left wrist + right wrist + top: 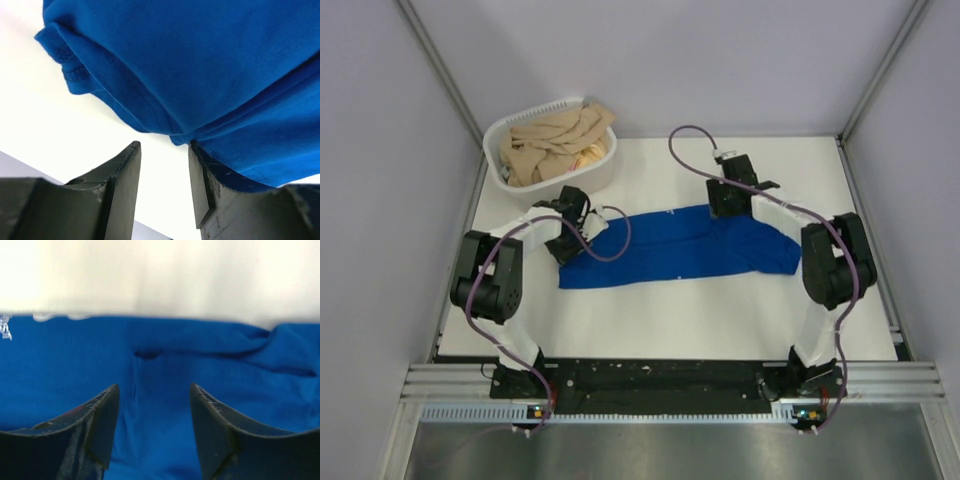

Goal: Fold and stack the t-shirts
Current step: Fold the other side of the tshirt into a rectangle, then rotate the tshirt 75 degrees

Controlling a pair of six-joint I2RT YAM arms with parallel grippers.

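Blue t-shirt [680,250] lies as a long folded band across the surface [720,320]. My left gripper [165,150] sits at its left end, my right gripper [155,390] over its far edge, both open and empty. Next, I reckon: pinch an end and fold it across.

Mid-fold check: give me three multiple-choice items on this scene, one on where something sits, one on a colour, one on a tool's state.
1. The basket stands at the table's: A near-right corner; B far-left corner; C centre.
2. The clothes in the basket are: A beige; B red; C green.
3. The left tool is: A shut tight; B out of view; C open, nothing between its fingers.
Answers: 1 B, the top view shows it far left. 2 A, tan cloth fills it. 3 C, the wrist view shows a gap, with the blue shirt just beyond.
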